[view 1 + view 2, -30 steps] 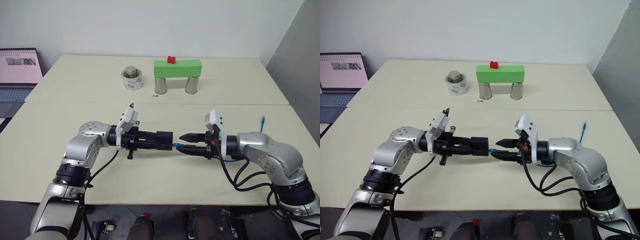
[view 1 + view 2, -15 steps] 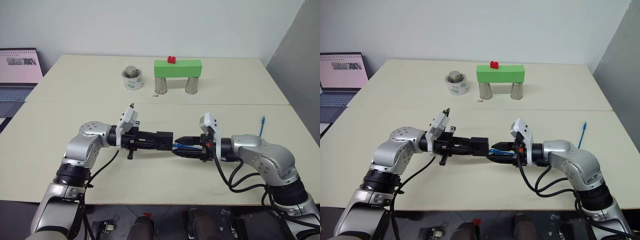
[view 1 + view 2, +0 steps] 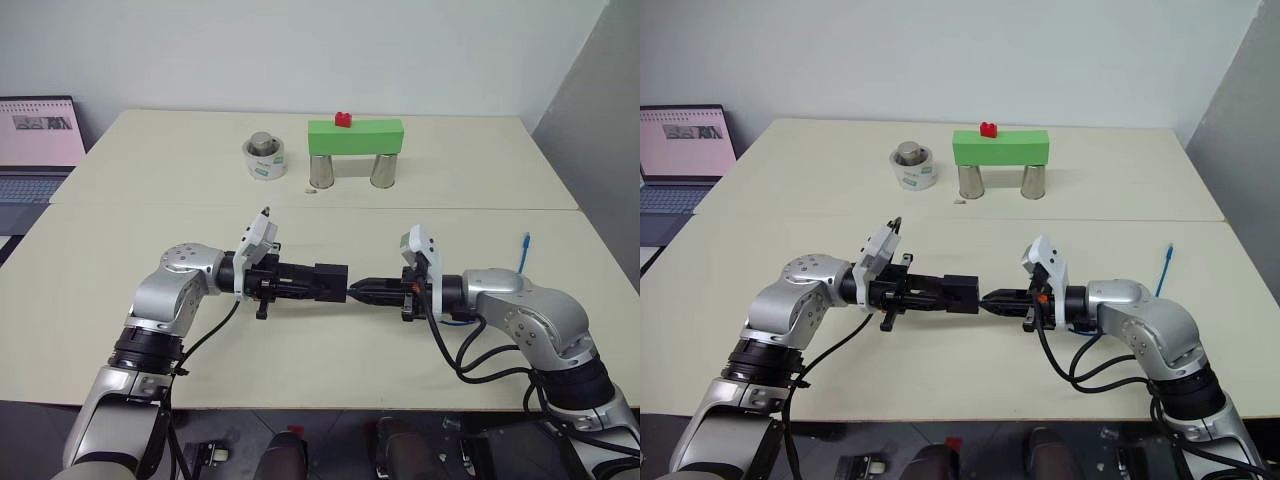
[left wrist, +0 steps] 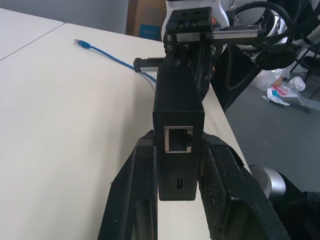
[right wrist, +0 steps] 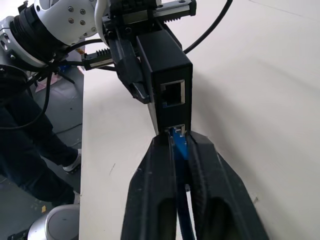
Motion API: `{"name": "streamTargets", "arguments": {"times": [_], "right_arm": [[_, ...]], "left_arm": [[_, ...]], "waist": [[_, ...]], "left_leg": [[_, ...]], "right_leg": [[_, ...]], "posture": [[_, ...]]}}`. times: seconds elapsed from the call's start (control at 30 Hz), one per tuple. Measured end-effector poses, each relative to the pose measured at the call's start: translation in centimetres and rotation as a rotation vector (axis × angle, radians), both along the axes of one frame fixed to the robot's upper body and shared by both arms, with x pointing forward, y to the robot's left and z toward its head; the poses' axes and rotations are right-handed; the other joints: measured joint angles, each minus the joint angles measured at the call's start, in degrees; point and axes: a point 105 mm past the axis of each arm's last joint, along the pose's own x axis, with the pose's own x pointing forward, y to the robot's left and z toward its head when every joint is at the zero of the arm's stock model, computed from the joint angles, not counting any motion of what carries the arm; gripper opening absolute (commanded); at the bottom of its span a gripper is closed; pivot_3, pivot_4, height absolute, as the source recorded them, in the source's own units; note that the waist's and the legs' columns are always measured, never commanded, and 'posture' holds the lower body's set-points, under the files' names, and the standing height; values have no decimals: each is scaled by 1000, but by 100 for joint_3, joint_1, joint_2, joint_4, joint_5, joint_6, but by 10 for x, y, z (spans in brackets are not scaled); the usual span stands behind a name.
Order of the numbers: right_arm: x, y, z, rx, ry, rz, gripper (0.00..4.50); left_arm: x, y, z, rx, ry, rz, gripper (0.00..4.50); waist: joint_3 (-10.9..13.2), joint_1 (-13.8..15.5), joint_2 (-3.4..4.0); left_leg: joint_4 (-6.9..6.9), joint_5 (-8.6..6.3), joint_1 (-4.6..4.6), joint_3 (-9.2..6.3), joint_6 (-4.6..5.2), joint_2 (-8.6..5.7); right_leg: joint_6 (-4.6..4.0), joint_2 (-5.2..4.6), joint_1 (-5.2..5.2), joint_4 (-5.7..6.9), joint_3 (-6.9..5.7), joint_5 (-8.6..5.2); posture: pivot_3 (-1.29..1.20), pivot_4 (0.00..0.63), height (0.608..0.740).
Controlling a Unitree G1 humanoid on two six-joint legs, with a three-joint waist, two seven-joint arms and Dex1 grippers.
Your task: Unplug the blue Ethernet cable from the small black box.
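Since the earlier frames the right gripper (image 3: 992, 298) is seen advanced to the small black box (image 3: 959, 293), and its fingers, then spread, are now pinched together on the blue Ethernet cable (image 5: 178, 143) at the plug, which is still seated in the lower port. The left gripper (image 3: 312, 282) is unchanged, clamped on the box and holding it above the table (image 3: 120, 230) between the two arms.

The rest of the cable is trailed back past the right arm, its free end (image 3: 525, 240) lying on the tabletop. Only the plug is found between the grippers and the box.

At the table's far side are noted a green block (image 3: 355, 136) bridging two metal cans, a small red piece (image 3: 343, 120) on it, and a white tape roll (image 3: 264, 160) beside. A laptop (image 3: 38, 145) is seen at far left; a plain wall behind.
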Motion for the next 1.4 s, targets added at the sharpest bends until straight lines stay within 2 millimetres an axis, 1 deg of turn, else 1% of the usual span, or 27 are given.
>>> {"name": "streamTargets", "arguments": {"times": [0.3,0.37,0.4,0.57,0.63,1.0,1.1,1.23,1.27,1.3,1.33,1.4], "right_arm": [[0,0,0,-9,-18,9,26],[0,0,1,-9,-18,14,728],[0,0,1,-8,-17,15,854],[-1,0,0,-9,-6,18,1914],[-2,0,-1,-9,0,19,1936],[-2,0,0,-6,3,21,1936],[-1,0,-1,-9,0,16,1418],[0,-1,-1,-18,-12,8,506],[0,-2,-1,-18,-15,10,385],[0,-2,-1,-21,-20,13,171],[0,-2,-1,-22,-24,15,64],[0,-2,-1,-25,-30,17,64]], "left_arm": [[0,0,0,-2,0,-1,764],[0,0,0,-2,0,-1,764],[0,0,0,-2,0,-1,764],[0,-1,0,-4,0,0,764],[0,-1,0,-4,0,0,764],[0,-1,0,-4,0,-3,764],[0,-1,0,-4,0,-3,764],[0,-2,0,-6,0,-4,764],[0,-1,0,-6,0,-2,764],[0,-1,0,-6,0,-2,764],[0,-1,0,-6,0,-2,764],[0,-1,0,-6,0,-2,764]], "waist": [[0,0,0],[0,0,0],[0,0,0],[0,0,0],[0,1,0],[0,0,0],[0,0,0],[0,0,0],[0,0,0],[0,0,0],[0,0,0],[0,0,0]], "left_leg": [[0,0,0,0,0,0],[0,0,0,0,0,0],[0,0,0,0,0,0],[0,0,0,0,0,0],[0,0,0,0,0,0],[0,0,0,0,0,0],[0,0,0,0,0,0],[0,0,0,0,0,0],[0,0,0,0,0,0],[0,0,0,0,0,0],[0,0,0,0,0,0],[0,0,0,0,0,0]], "right_leg": [[0,0,0,0,0,0],[0,0,0,0,0,0],[0,0,0,0,0,0],[0,0,0,0,0,0],[0,0,0,0,0,0],[0,0,0,0,0,0],[0,0,0,0,0,0],[0,0,0,0,0,0],[0,0,0,0,0,0],[0,0,0,0,0,0],[0,0,0,0,0,0],[0,0,0,0,0,0]], "posture": [[0,150,740],[0,150,740],[0,150,740],[0,150,740],[0,150,740],[0,150,740],[0,150,740],[0,150,740],[0,150,740],[0,150,740],[0,150,740],[0,150,740]]}}
